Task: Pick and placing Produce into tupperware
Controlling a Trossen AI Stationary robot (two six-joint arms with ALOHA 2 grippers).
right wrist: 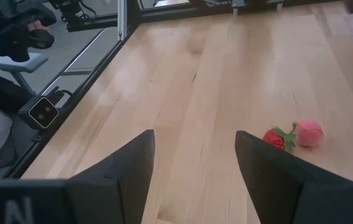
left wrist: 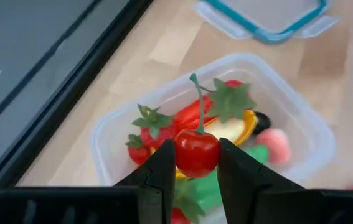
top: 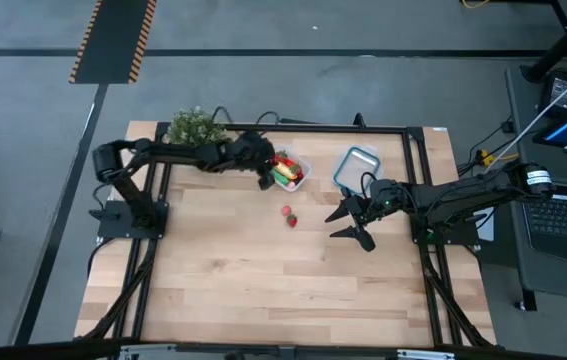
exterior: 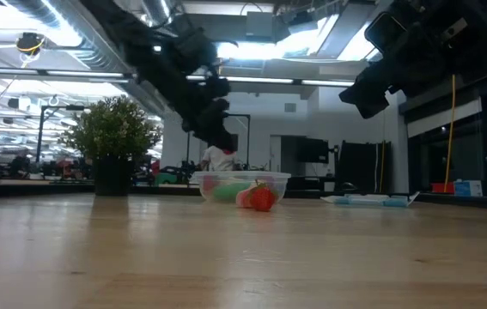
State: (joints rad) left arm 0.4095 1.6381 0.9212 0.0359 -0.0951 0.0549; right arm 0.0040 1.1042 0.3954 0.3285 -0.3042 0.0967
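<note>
Cherry point(left wrist: 196, 152): pinched in left gripper point(left wrist: 196, 167) jaws above tupperware point(left wrist: 117, 134), frame centre; release advised low. Right gripper point(right wrist: 195, 163) jaws spread, idle.

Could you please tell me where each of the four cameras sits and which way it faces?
High: overhead, straight down on both arms.
Low: table height, level toward the tupperware, arms overhead.
Left wrist: over the tupperware; left end effector holds a cherry.
Right wrist: over bare table; open right end effector.
High and right wrist share the loose strawberry.
</note>
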